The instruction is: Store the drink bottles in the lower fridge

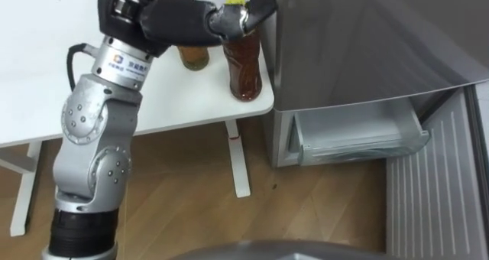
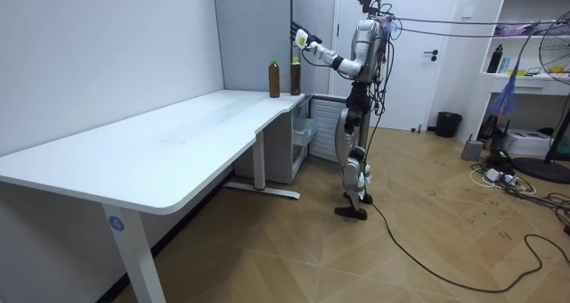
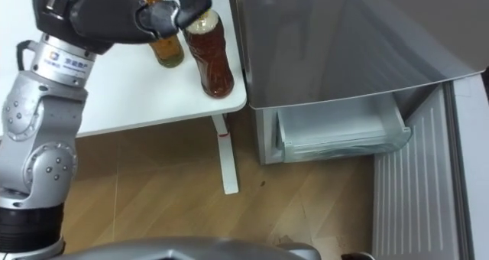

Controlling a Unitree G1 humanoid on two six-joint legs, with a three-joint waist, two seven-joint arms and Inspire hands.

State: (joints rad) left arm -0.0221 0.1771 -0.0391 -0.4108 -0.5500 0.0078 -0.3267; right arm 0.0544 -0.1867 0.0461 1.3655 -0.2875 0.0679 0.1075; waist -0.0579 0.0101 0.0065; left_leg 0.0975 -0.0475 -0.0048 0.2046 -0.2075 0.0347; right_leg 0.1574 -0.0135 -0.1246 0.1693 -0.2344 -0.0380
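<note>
One tall grey fridge (image 1: 367, 46) stands at the right. Its lower drawer (image 1: 359, 138) is pulled out, a clear bin with nothing in it that we can see. Just beside the fridge runs a long white counter (image 1: 46, 61), and the robot stands at that corner.

Both drinks are upright on the counter's corner next to the fridge, close together. One is a dark tea bottle (image 1: 246, 65) near the edge; behind it is an amber bottle (image 1: 195, 57).

The left hand (image 1: 233, 19) reaches out over the dark bottle's top. Its fingers are loosely bent, the thumb stands apart, and it holds nothing. In the room view it looks to be above the bottle, not touching. The right hand (image 2: 349, 120) hangs low by the body.

We judge the bottles full, so fairly heavy for their size. They look to be smooth plastic that gives a little and may slip. They are tall and stand near the edge, so a nudge at the cap could tip one. The better hold is around the body below the shoulder, with the thumb opposite the fingers.
</note>
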